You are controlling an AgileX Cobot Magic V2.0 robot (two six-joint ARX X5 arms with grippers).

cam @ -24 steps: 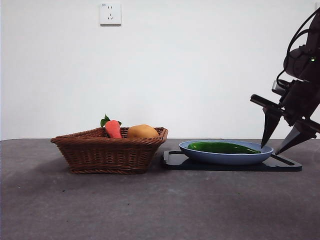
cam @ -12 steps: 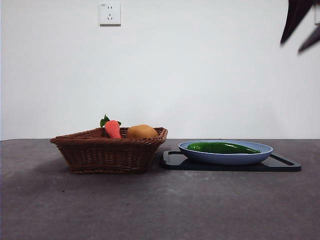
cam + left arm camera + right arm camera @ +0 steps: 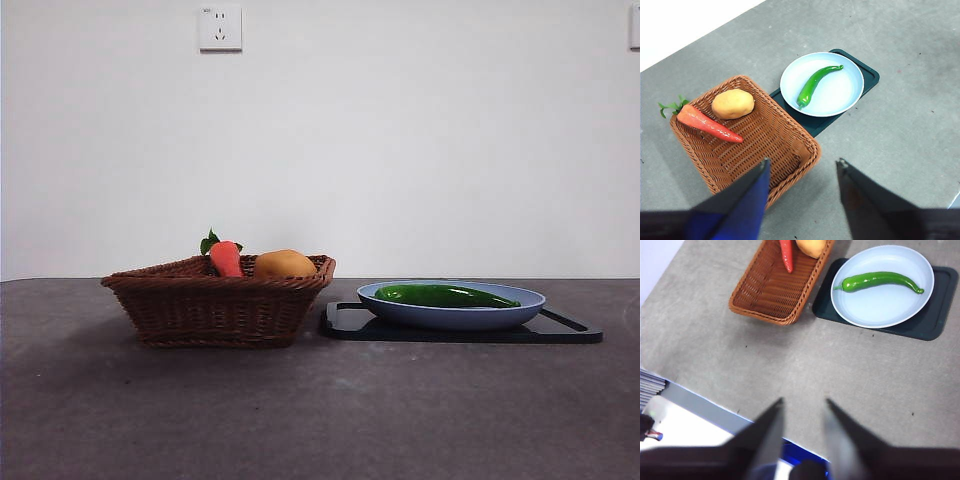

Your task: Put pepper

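A: Where do you see the pepper (image 3: pixel 445 295)?

B: You have it lying flat in the blue plate (image 3: pixel 385 305), which sits on the dark tray (image 3: pixel 345 322) just beside the wicker basket (image 3: pixel 215 310). The carrot (image 3: pixel 226 258) and the potato (image 3: pixel 285 264) lie in that basket.

A: And the grippers?

B: You see both held high above the table, well apart from everything: left gripper (image 3: pixel 802 172) with jaws spread, right gripper (image 3: pixel 804 407) with jaws parted, both empty.

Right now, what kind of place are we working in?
Probably a lab or test bench staged as a kitchen scene, not a real kitchen: a bare grey table against a plain white wall with one socket, holding only a wicker basket and a pepper on a blue plate.
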